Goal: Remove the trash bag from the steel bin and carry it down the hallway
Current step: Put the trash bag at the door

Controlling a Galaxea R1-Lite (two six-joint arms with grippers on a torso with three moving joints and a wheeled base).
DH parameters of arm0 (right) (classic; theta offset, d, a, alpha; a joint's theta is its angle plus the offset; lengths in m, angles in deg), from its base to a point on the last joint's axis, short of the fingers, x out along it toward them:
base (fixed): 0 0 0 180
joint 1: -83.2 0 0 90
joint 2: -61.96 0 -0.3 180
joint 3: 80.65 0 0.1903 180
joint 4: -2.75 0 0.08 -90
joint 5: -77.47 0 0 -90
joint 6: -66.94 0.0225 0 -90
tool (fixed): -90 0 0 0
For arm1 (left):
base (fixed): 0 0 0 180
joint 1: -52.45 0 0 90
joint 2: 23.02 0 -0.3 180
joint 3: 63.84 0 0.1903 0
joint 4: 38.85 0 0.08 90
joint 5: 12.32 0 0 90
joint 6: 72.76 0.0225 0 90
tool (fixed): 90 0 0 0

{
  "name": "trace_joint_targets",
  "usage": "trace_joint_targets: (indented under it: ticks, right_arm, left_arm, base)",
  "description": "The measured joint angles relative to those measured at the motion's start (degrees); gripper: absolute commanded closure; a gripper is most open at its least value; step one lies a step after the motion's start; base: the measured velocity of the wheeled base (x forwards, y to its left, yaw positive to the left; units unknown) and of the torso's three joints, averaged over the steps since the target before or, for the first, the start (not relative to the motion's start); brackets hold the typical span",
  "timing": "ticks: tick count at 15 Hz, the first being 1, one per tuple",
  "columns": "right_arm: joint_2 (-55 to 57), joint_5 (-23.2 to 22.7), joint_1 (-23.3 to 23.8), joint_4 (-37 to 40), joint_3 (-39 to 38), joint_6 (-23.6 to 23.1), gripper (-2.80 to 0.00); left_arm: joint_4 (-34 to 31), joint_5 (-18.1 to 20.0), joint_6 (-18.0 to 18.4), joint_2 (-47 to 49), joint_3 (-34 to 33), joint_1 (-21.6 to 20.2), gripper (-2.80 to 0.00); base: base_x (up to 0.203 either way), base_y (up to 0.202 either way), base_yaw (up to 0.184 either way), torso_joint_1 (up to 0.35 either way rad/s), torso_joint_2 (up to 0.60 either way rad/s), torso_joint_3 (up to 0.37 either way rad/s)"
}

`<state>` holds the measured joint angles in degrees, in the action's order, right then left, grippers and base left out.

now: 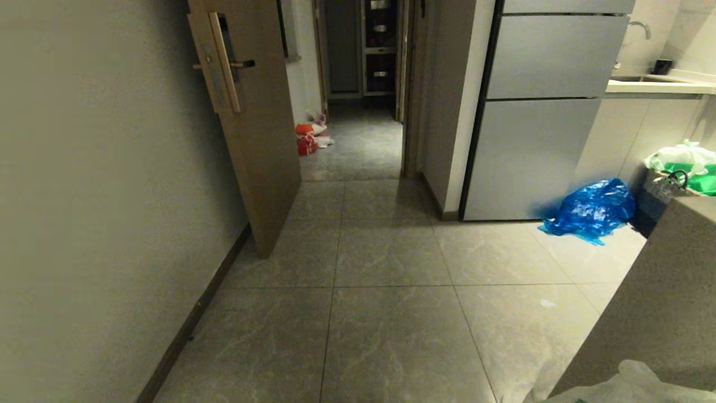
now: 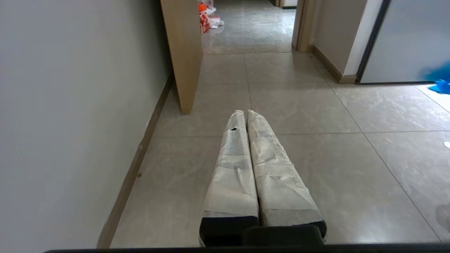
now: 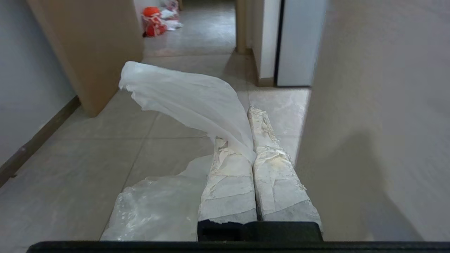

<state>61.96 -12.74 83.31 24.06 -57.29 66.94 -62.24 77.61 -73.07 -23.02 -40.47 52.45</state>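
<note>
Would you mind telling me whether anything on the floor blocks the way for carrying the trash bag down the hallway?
The right gripper is shut on the trash bag. The hallway tiles ahead show nothing in the middle. The open door narrows the left side, and an orange bag lies by the far left wall; the blue bag sits off to the right.

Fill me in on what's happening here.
The robot is in the hallway with the trash bag pinched in its right gripper, jaws shut on the thin white plastic, which hangs beside it. The left gripper is shut and empty, held low over the tiles. Ahead are an open wooden door and orange bags on the floor.
</note>
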Motion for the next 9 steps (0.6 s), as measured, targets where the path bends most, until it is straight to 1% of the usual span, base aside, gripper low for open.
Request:
trace_joint_targets:
  ticks: [9]
  right_arm:
    - [0.0, -0.04, 0.0, 0.02, 0.0, 0.0, 0.0]
  left_arm:
    - [0.02, 0.0, -0.01, 0.0, 0.0, 0.0, 0.0]
  base:
    - [0.19, 0.0, 0.001, 0.005, 0.0, 0.002]
